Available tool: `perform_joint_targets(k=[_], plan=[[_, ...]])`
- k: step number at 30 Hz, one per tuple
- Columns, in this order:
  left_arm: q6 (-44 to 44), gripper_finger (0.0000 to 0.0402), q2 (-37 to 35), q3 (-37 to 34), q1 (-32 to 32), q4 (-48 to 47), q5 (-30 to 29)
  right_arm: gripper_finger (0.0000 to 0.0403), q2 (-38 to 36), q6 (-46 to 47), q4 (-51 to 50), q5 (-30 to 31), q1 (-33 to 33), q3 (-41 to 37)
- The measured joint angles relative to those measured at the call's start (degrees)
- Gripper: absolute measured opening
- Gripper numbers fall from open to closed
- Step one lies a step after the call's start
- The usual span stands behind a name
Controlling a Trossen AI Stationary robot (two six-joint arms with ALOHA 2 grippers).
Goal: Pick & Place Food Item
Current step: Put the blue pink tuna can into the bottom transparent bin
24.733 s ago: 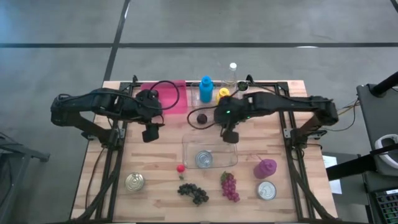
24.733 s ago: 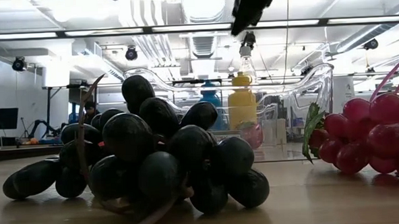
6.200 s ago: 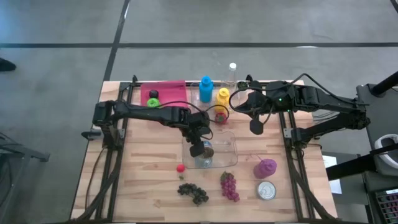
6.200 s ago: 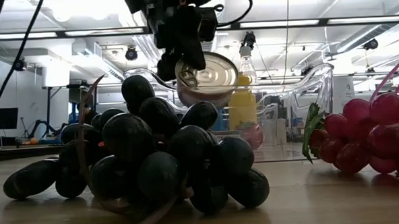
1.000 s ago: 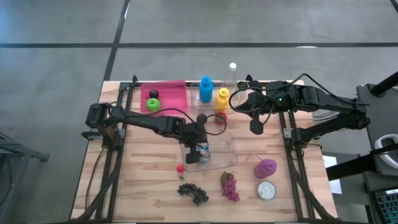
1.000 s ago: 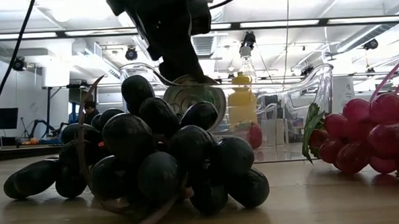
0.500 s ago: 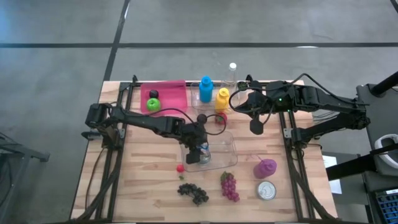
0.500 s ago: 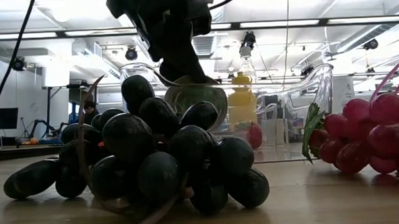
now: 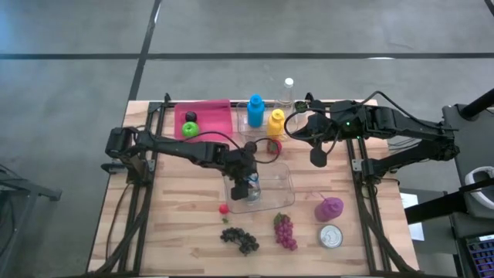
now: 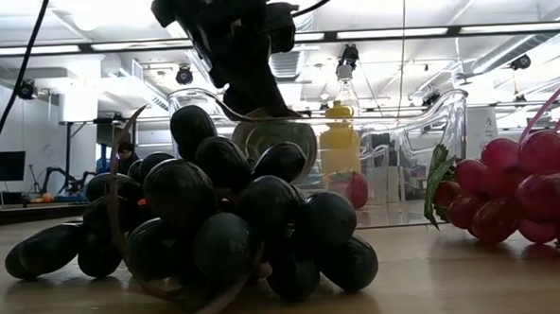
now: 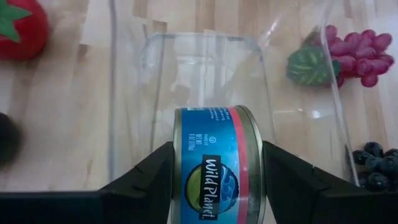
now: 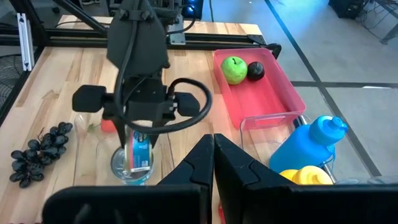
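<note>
A blue-and-red labelled tin can (image 11: 217, 168), on its side, sits clamped between the left gripper (image 11: 214, 177) fingers inside the clear plastic container (image 9: 279, 193) at centre frame. Red grapes (image 9: 284, 231), dark grapes (image 9: 239, 239) and a strawberry (image 9: 224, 208) lie below it. The right gripper (image 9: 316, 158), pinched closed, hangs upper right

We see a clear container (image 9: 282, 189) at the desk's (image 9: 177, 224) middle, a can (image 9: 252, 188) inside it between the left tool (image 9: 248, 185) fingers. Two grape bunches (image 9: 240, 239) lie before it; bottles (image 9: 255, 110) and a tray (image 9: 216, 120) stand behind. The right tool (image 9: 317, 158) hangs right of the container.
</note>
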Motion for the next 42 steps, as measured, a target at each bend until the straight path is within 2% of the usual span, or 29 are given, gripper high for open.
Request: perform_joint_targets(k=[9,26,33,42], plan=[[0.0,0.0199,-1.9,0.0,0.5,-0.2,-0.1,0.0008,0.0,0.0,0.0,0.0,0.0,0.0],[-7.2,0.0200,-1.6,3.8,1.5,0.6,3.1,0.0008,0.0,0.1,0.0,0.0,0.0,0.0],[-13.7,0.0199,0.8,3.9,1.9,5.5,8.9,0.0008,0.0,-0.1,0.0,0.0,0.0,0.0],[-16.5,0.0200,2.5,5.4,2.4,11.0,9.2,0.0008,0.0,0.0,0.0,0.0,0.0,0.0]])
